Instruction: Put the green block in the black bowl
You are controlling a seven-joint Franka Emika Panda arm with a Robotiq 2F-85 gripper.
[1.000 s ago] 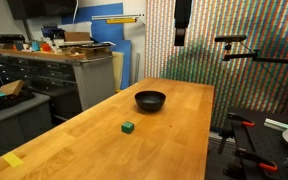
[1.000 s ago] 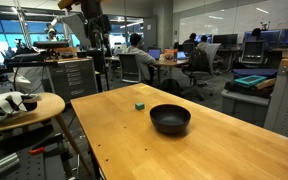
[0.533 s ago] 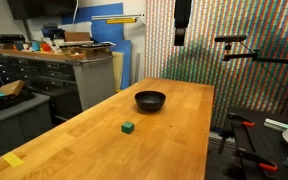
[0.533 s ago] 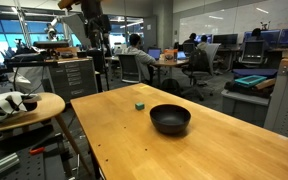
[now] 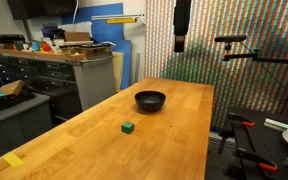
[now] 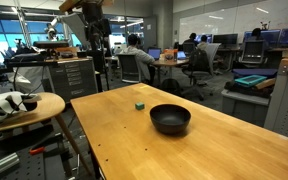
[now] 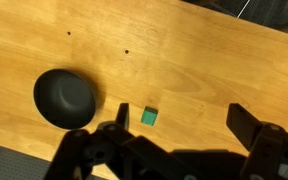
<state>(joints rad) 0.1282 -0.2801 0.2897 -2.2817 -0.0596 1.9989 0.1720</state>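
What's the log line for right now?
gripper: open, high above table | block: on table, apart from bowl | bowl: empty | grasp: not yet

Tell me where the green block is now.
In the wrist view the green block lies on the wooden table beside the black bowl, not touching it.

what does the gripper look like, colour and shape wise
The gripper is black all over, with two chunky, angular fingers on jointed linkages, seen in the wrist view. In an exterior view it is only a dark boxy shape. Cables and markings are too small to tell.
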